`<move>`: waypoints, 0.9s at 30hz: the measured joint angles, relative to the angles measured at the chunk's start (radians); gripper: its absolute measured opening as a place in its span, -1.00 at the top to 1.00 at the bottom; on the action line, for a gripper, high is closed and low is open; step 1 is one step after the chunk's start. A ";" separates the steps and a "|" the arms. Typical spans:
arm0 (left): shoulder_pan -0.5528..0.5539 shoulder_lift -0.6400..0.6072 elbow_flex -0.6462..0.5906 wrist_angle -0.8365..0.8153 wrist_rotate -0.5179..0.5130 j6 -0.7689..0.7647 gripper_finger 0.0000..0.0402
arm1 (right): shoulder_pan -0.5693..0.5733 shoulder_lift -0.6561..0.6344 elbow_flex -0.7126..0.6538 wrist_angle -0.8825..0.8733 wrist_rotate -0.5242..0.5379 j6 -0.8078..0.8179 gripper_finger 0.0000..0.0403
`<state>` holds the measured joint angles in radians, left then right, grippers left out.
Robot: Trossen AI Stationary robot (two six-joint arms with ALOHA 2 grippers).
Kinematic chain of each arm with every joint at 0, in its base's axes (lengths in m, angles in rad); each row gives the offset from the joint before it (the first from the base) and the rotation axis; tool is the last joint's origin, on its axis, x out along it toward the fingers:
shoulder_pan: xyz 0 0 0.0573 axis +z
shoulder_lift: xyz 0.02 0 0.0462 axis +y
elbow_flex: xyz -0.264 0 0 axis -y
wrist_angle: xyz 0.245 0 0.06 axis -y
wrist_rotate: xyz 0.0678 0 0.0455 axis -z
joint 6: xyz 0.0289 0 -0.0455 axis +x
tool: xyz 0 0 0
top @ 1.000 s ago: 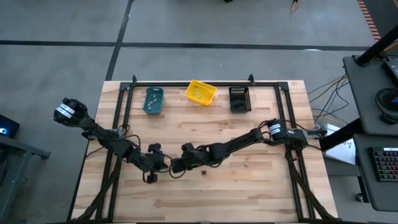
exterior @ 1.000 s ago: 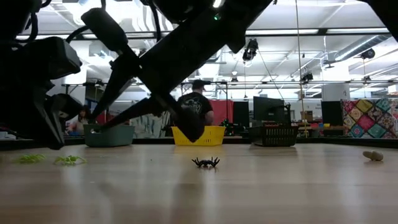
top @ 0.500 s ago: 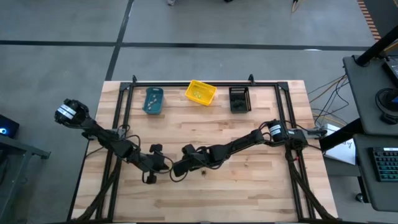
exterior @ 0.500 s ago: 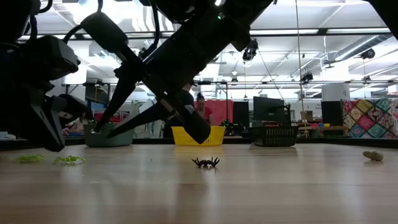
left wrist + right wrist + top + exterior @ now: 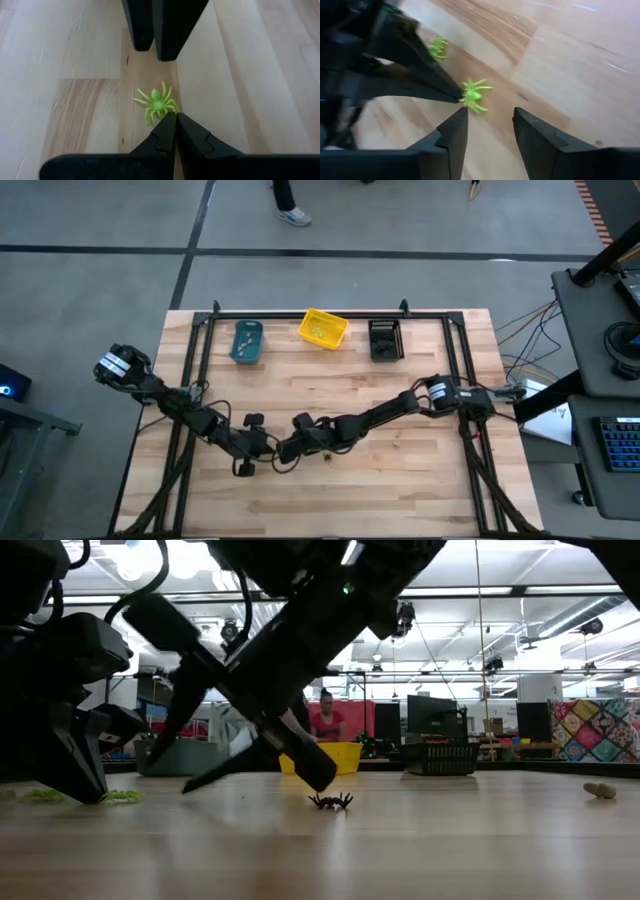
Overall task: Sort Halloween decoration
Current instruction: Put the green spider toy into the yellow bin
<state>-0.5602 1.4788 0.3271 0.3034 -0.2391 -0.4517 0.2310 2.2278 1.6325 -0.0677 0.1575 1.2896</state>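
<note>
1. Now the right pincer (image 5: 489, 131) has its fingers apart, low over a green spider (image 5: 473, 93) lying on the bench (image 5: 400, 480).
2. The left pincer (image 5: 172, 120) is closed together, its tip touching that spider (image 5: 157, 103).
3. The spider looks light, with thin bendy legs; take it by the body.

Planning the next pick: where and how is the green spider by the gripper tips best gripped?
Grip the green spider across its small raised body, coming straight down from above. It lies flat on the table with thin legs splayed all round, so a side approach would probably just push it. The left gripper tips sit shut right beside it.
</note>
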 joint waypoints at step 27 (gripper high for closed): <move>0.004 0.001 -0.008 0.005 -0.004 0.022 1.00 | 0.002 0.119 0.308 -0.358 -0.030 -1.079 0.17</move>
<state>-0.5564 1.4803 0.3194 0.3084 -0.2428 -0.4294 0.2333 2.3473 1.9406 -0.4255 0.1276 0.2110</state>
